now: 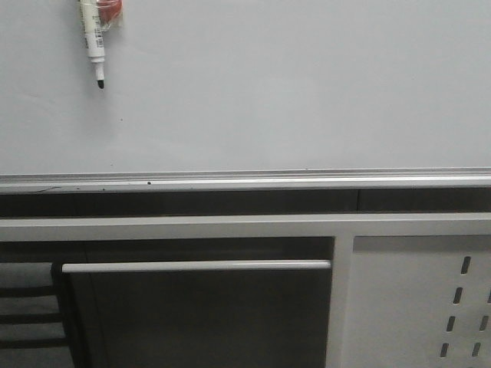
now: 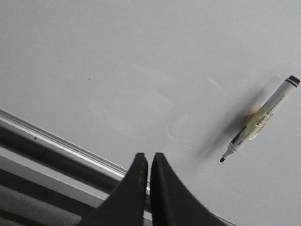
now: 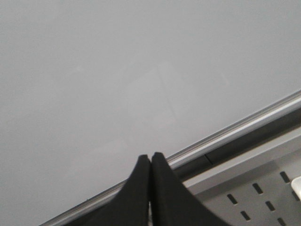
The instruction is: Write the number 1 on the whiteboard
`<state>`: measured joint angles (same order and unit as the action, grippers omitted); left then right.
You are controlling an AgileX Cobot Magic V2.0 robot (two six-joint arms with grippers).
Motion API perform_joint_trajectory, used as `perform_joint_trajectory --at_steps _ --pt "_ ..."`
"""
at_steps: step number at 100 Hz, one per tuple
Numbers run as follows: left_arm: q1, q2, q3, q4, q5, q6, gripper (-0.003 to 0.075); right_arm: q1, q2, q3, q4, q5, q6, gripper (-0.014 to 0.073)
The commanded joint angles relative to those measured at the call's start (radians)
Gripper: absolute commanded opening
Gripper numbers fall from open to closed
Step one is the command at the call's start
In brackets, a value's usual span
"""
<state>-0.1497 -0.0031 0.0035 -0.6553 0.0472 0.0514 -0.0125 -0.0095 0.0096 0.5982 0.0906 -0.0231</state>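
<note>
both my grippers sit closed or nearly so and grip nothing: the left gripper point(image 2: 146, 160) shows its two black fingers slightly apart at the tips with a narrow gap between them, and the right gripper point(image 3: 150, 160) is closed, tips touching. neither one has the marker.

the marker point(image 1: 95, 38) hangs at the upper left of the whiteboard point(image 1: 291, 92), cap off, black tip pointing down, with an orange blur at its upper end that i cannot identify; no gripper carries it. from my left wrist it lies well off to the side of my fingers, sharp, so i judge it is still.

no number 1 shows on the board in any view, only a few dark specks and faint wipe traces. i judge the stroke is not yet begun.

to do it well, i would bring the tip square to the board, press lightly so the felt wets the surface without skidding, then pull straight down in one steady draw, well above the rail point(image 1: 245, 182).

the board is smooth, pale grey, a little glossy. the rail is brushed silver metal, long and thin. the marker is a slim white plastic cylinder with printed label. beyond the rail sits a grey panel point(image 3: 263, 193) punched with slots.
</note>
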Motion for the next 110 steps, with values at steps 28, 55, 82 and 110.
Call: perform_joint_trajectory --at_steps 28,55,82,110 --pt "0.001 0.241 -0.284 0.25 0.115 -0.002 -0.0021 -0.005 0.299 -0.304 -0.041 0.227 -0.097 -0.0043" --pt "-0.087 0.528 -0.461 0.231 0.066 0.107 -0.002 -0.005 0.558 -0.499 -0.037 0.331 -0.214 -0.0043" --pt "-0.359 0.75 -0.513 0.233 -0.179 0.122 -0.002 0.064 0.648 -0.566 0.011 0.343 -0.314 0.0178" --pt "-0.472 0.942 -0.608 0.309 -0.225 0.122 0.0164 0.064 0.657 -0.567 0.011 0.344 -0.33 0.0386"
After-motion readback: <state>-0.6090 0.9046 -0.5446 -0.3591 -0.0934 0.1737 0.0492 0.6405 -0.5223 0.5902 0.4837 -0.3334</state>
